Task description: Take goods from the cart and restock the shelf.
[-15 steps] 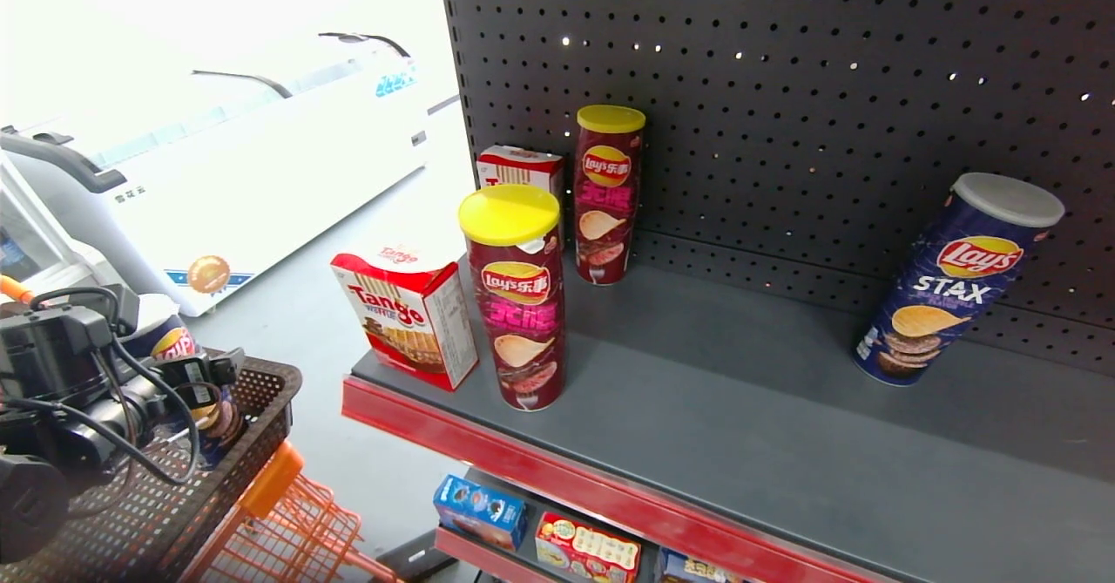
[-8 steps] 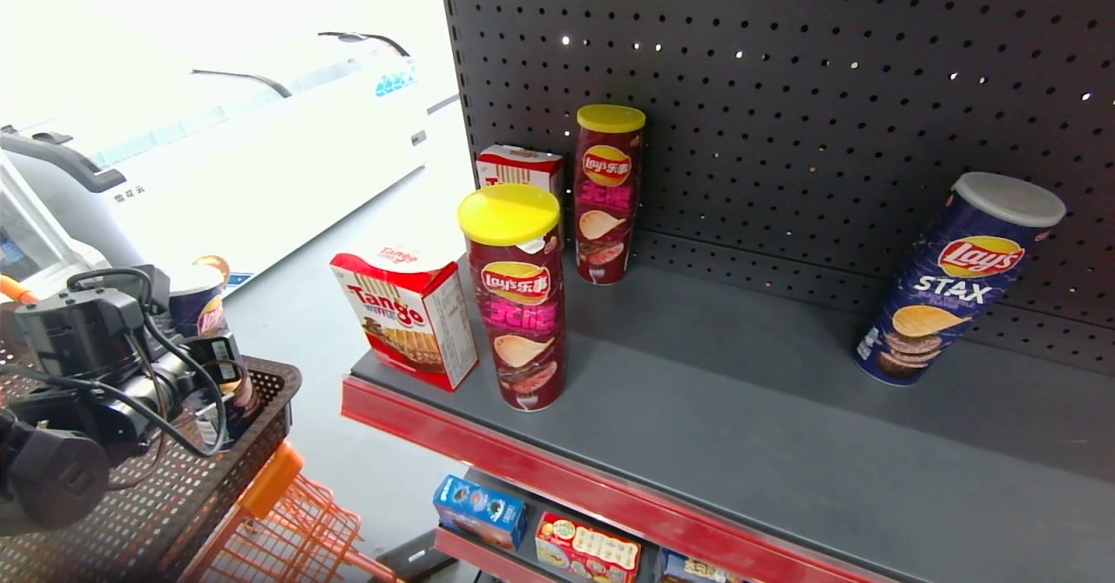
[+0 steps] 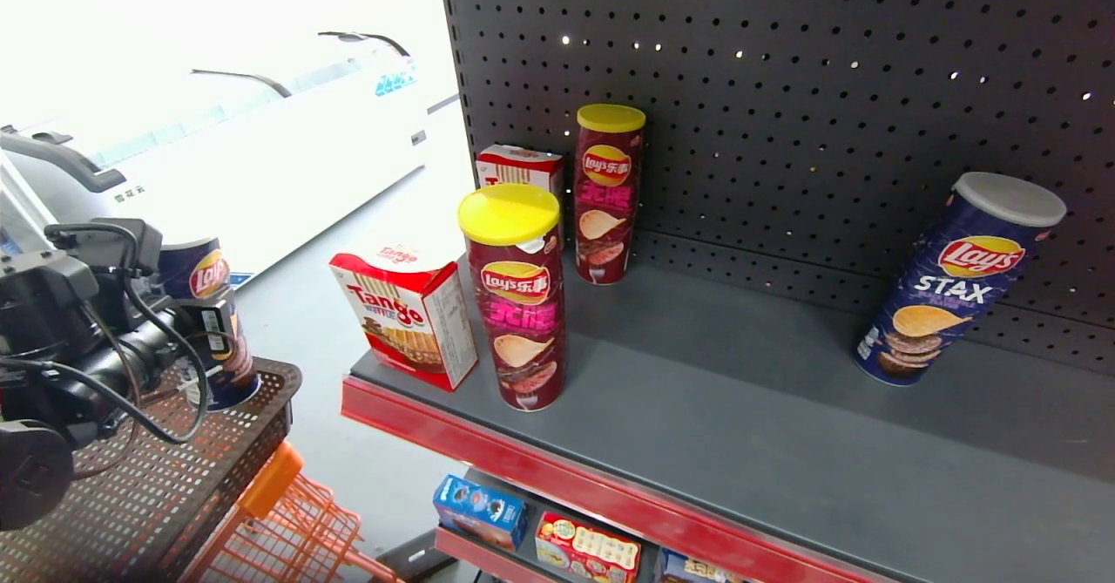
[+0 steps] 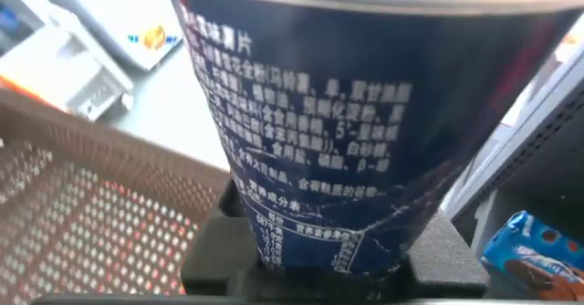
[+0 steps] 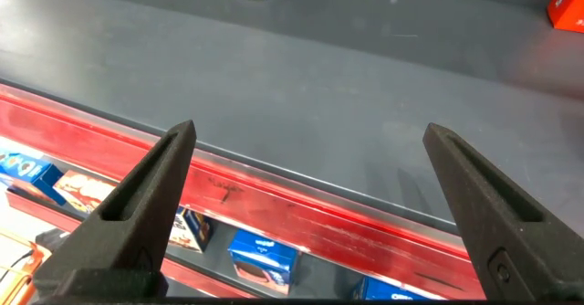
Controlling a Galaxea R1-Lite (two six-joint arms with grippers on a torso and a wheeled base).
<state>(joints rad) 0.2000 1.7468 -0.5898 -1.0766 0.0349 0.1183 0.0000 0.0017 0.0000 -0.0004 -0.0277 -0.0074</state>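
- As I face it, the shelf [image 3: 697, 409] is the biggest thing here: a grey deck, a red front lip and a black pegboard back.
- Off the shelf's left end stands the cart [image 3: 174, 478], with a dark mesh basket on an orange frame.
- Near the shelf's right end, a blue can [image 3: 949, 282] stands upright.
- Toward the shelf's left end, two maroon cans with yellow lids stand upright, the front maroon can [image 3: 516, 295] near the lip and the rear maroon can [image 3: 607, 191] by the pegboard.
- At the shelf's left front corner sits a red wafer box [image 3: 409, 317].
- Left of the shelf and well apart from it, above the cart's basket, the blue crisp can [image 3: 207, 278] is roughly upright in my left gripper [image 4: 333, 259].
- My left fingers [image 4: 214, 259] press its middle from both sides, so the can sits squarely between them.
- Over the shelf's front lip hangs my right gripper [image 5: 308, 133], its fingers [image 5: 137, 205] spread wide with nothing between them.
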